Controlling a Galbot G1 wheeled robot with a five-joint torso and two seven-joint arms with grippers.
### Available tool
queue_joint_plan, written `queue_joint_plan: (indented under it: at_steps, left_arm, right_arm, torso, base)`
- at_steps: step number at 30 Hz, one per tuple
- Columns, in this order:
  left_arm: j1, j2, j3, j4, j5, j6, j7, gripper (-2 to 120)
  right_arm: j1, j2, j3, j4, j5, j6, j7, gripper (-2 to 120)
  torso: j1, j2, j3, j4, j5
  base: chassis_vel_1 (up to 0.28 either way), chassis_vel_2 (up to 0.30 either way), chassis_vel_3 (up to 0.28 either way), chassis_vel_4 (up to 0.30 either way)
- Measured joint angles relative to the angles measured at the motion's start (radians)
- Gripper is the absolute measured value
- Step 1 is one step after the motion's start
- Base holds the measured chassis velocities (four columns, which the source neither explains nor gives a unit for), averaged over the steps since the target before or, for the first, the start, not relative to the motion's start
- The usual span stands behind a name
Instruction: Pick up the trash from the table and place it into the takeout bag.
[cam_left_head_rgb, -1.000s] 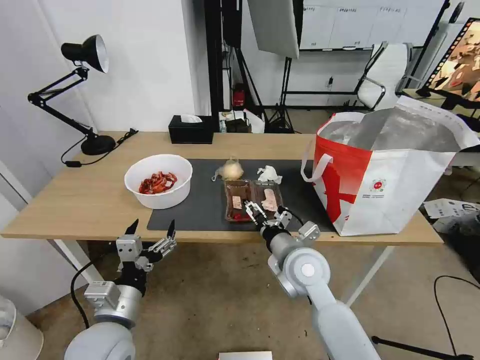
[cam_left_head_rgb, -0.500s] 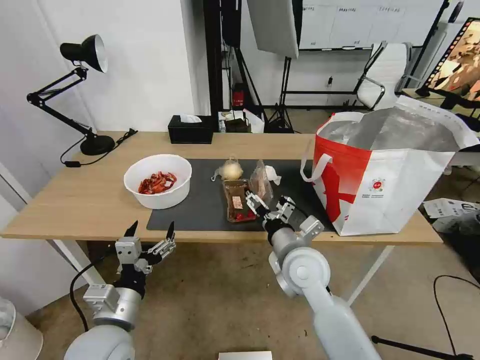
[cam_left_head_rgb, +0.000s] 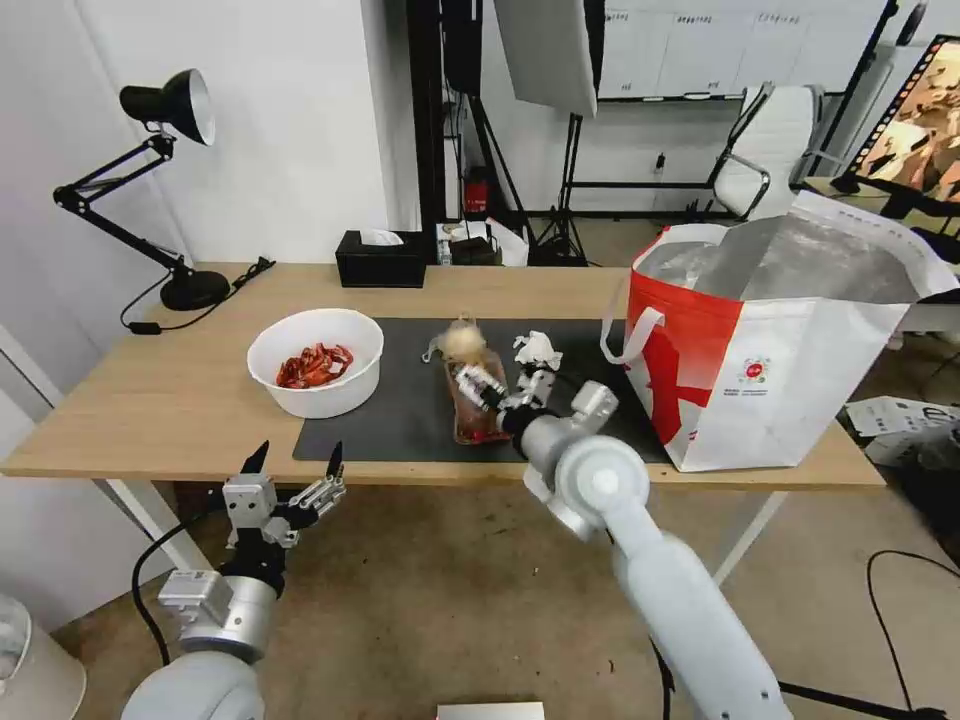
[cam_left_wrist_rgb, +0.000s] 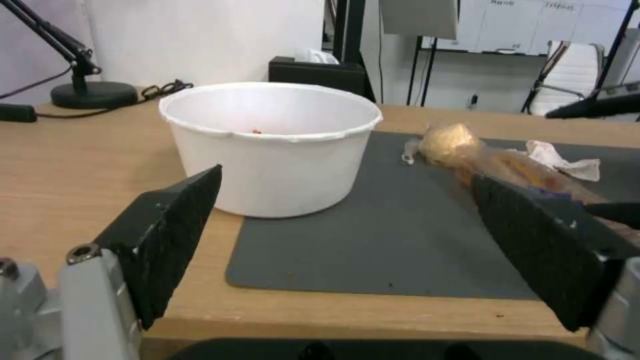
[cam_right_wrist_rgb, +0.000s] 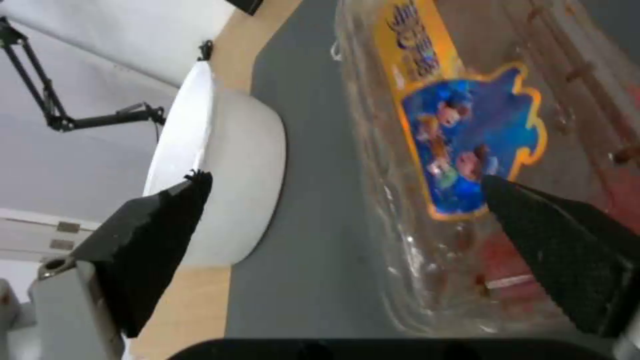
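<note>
On the dark mat (cam_left_head_rgb: 400, 415) of the table (cam_left_head_rgb: 170, 400), the clear plastic tray (cam_left_head_rgb: 472, 408) lies folded, one half turned over the other. My right gripper (cam_left_head_rgb: 502, 385) is open over it. In the right wrist view the tray (cam_right_wrist_rgb: 480, 150), with a blue and yellow sticker, sits between the spread fingers, near one pad (cam_right_wrist_rgb: 567, 250). Behind the tray lie the knotted bag (cam_left_head_rgb: 460, 340) and the crumpled tissue (cam_left_head_rgb: 537, 348). The white bowl (cam_left_head_rgb: 316, 362) of red scraps stands to the left. The takeout bag (cam_left_head_rgb: 790, 380) stands open at the right. My left gripper (cam_left_head_rgb: 300, 458) hangs open in front of the table's front edge.
A black tissue box (cam_left_head_rgb: 381, 258) sits at the table's back edge and a black desk lamp (cam_left_head_rgb: 165, 105) at the back left. An office chair (cam_left_head_rgb: 775, 150) and light stands are behind the table. Bare wood lies left of the bowl.
The tray's right half rose on edge and has folded over onto the left half. My right gripper moved forward and left over it. The left arm held its place.
</note>
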Motion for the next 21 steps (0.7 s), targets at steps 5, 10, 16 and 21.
queue_joint_plan:
  at_steps: [5,10,16,21]
  left_arm:
    - [-0.001,0.004,-0.009,-0.004,-0.006,-0.001,0.001,100]
    - [-0.001,0.010,-0.013,-0.005,-0.015,-0.003,0.001,100]
    - [-0.016,0.020,-0.003,-0.012,-0.045,-0.004,0.000,100]
    - [-0.062,0.040,0.015,-0.009,-0.118,0.010,-0.004,100]
  right_arm:
    - [0.021,-0.028,0.003,0.002,-0.021,0.034,-0.107,100]
    - [0.063,-0.101,-0.023,0.013,-0.213,0.038,-0.286,100]
    - [0.212,-0.325,-0.163,-0.101,-0.640,0.022,-0.712,86]
    - [0.269,-0.379,-0.215,-0.180,-0.742,0.008,-0.869,66]
  torso:
    - [0.000,0.000,0.000,-0.0001,0.0002]
    - [0.000,0.000,0.000,-0.0003,0.0003]
    - [0.000,0.000,0.000,-0.0002,0.0002]
    - [0.000,0.000,0.000,-0.0002,0.0001]
  base:
    - [0.000,0.000,0.000,0.000]
    - [0.000,0.000,0.000,0.000]
    - [0.000,0.000,0.000,0.000]
    - [0.000,0.000,0.000,0.000]
